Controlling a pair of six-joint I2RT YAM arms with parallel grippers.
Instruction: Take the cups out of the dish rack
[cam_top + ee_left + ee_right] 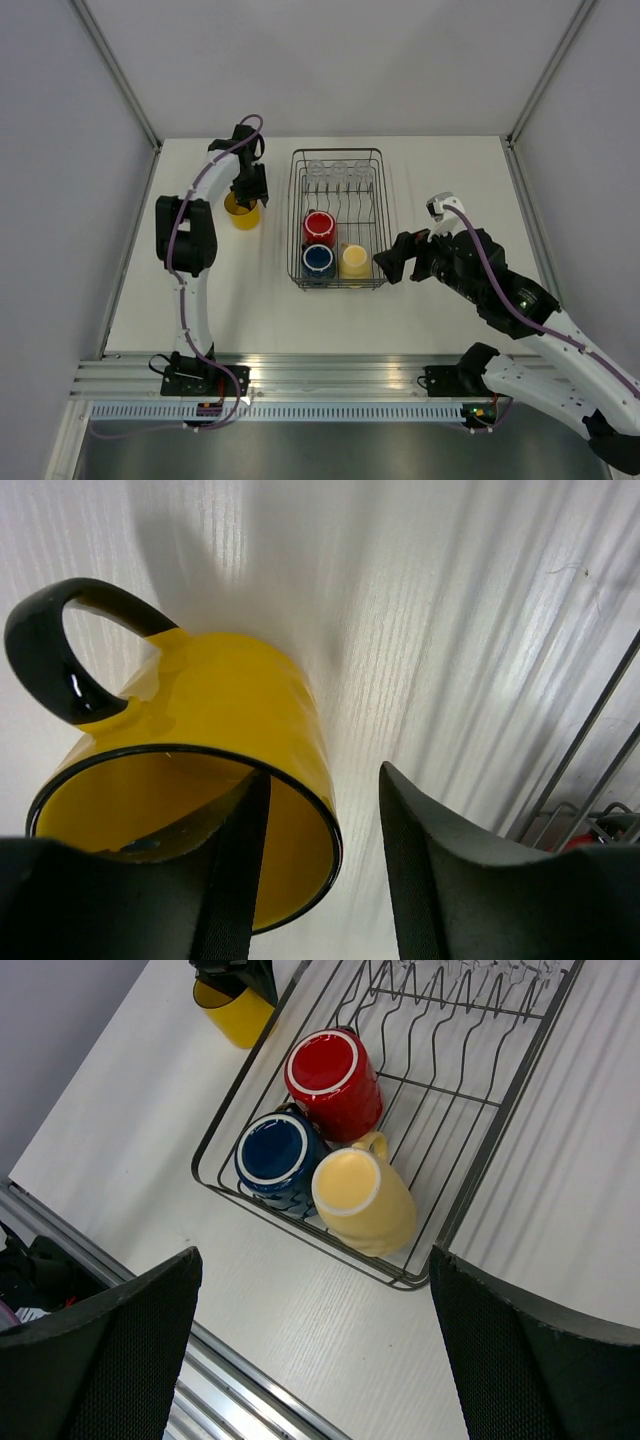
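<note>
The white worktop [450,180] sits boxed in by pale grey walls. My left tool [322,772] has its jaws parted astride the rim of the orange-yellow mug [220,700]. One finger is down inside and the other is outside, clear of the wall, so nothing is clamped. That mug stands upright on the worktop at nine o'clock from the dish rack [366,210], not touching it. To finish this set-down cleanly I'd raise the tool straight up. Any sideways drift and I reckon the inner finger hooks the rim and tips the mug.

The red mug [333,1075], dark blue mug [272,1150] and pale cream-yellow mug [360,1195] crowd the rack's six o'clock end. The clear tumblers [338,168] line its twelve o'clock end. My right tool [312,1260] hangs wide open at the rack's four o'clock, holding nothing.
</note>
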